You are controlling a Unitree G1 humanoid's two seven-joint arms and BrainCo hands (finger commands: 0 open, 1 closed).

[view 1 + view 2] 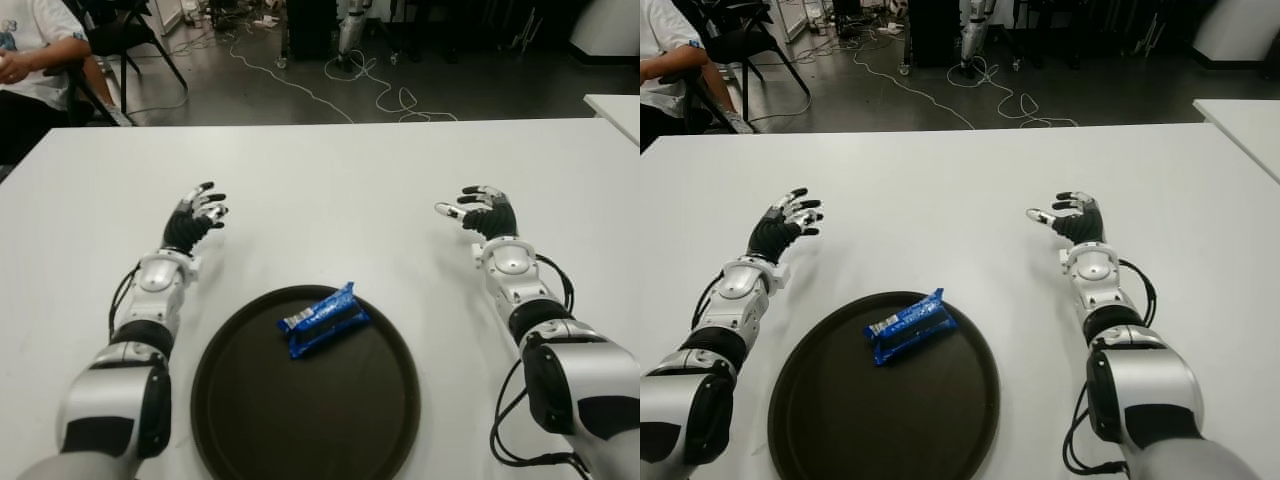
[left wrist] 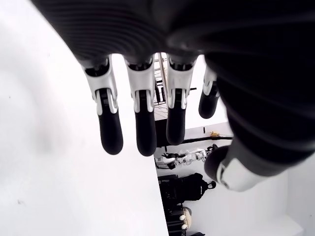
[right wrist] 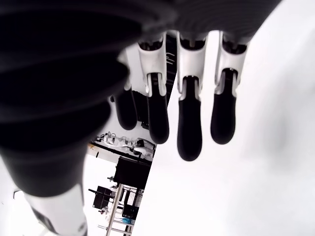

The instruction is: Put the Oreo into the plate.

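A blue Oreo packet lies inside the dark round plate, near its far rim, at the front middle of the white table. My left hand is over the table to the left of the plate and beyond it, fingers spread and empty. My right hand is over the table to the right of the plate, also open and holding nothing. Both wrist views show straight fingers with the white table and the room past its edge behind them.
A seated person and black chairs are past the table's far left corner. Cables lie on the dark floor beyond the far edge. Another white table's corner shows at the right.
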